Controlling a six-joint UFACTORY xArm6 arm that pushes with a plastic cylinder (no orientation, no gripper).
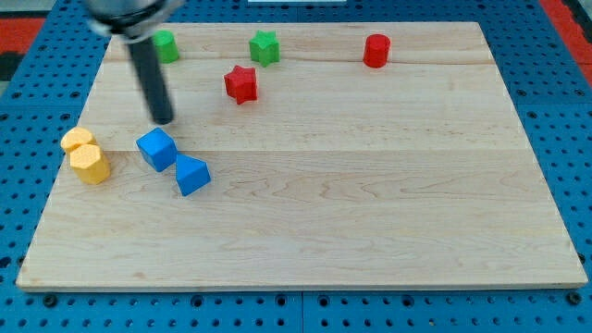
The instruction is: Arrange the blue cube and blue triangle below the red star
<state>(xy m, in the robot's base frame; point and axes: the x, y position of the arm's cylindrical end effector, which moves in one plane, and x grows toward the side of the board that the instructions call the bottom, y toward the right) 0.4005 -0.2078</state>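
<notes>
The red star (240, 84) lies on the wooden board (370, 185) at the upper middle-left. The blue cube (156, 149) sits to the lower left of the star. The blue triangle (191, 175) lies just to the lower right of the cube, almost touching it. My tip (163, 120) stands just above the blue cube, a small gap from its top edge, and well to the left of the red star.
Two yellow blocks (78, 141) (91, 165) sit by the board's left edge. A green block (166, 45) and a green star (265, 48) lie near the top edge. A red cylinder (376, 51) stands at the top right.
</notes>
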